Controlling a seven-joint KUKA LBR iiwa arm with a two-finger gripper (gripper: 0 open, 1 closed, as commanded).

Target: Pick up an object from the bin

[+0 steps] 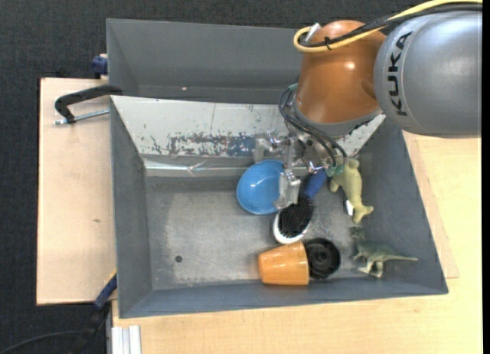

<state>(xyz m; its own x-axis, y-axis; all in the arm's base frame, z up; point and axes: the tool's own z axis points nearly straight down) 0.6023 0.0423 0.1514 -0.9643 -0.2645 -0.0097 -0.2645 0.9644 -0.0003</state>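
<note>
Hovers with gripper (pixel 292 180) just beside bowl (pixel 256 189) and brush (pixel 293 222), opening impossible to tell; nothing lifted, grasp and lift pending.

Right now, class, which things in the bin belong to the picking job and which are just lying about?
Job: gripper; blue bowl and black brush beside it; bin.
Lying about: orange cup, black cap, yellow toy sea animal, green dinosaur.

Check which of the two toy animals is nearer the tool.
The pale yellow toy sea animal, just right of the tool. The green dinosaur lies farther off, in the near right corner of the bin.
</note>
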